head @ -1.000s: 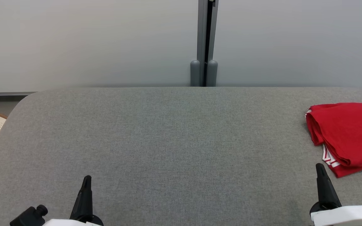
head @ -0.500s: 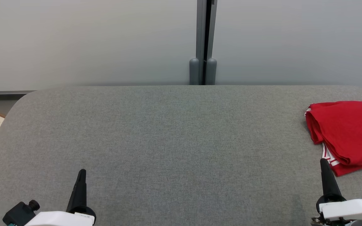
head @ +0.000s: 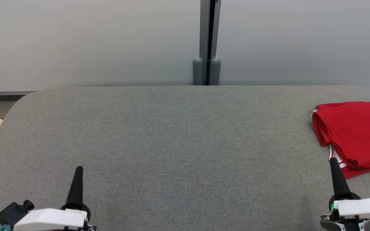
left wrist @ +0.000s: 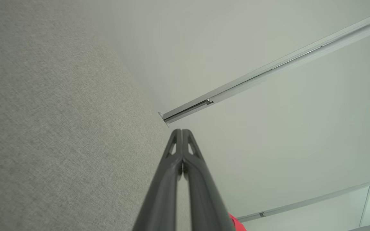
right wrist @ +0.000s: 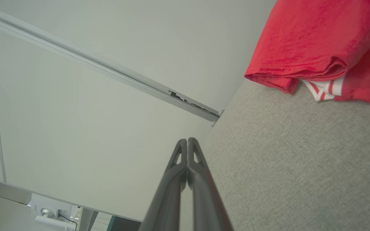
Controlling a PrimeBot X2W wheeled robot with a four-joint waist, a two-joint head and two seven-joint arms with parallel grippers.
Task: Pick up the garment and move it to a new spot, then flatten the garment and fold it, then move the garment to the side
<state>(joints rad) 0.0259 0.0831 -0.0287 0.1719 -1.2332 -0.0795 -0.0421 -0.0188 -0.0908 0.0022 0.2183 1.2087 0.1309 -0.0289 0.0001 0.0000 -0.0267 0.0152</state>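
The red garment (head: 355,134) lies loosely folded at the far right of the grey table (head: 172,134), a white-striped hem peeking out beneath it. By the look of it, the picking up, flattening and folding are done and it is already set aside. The left gripper (head: 78,169) and right gripper (head: 333,160) sit near the front edge, fingers pressed together on nothing — the right one near the garment but apart from it, so little seems left.
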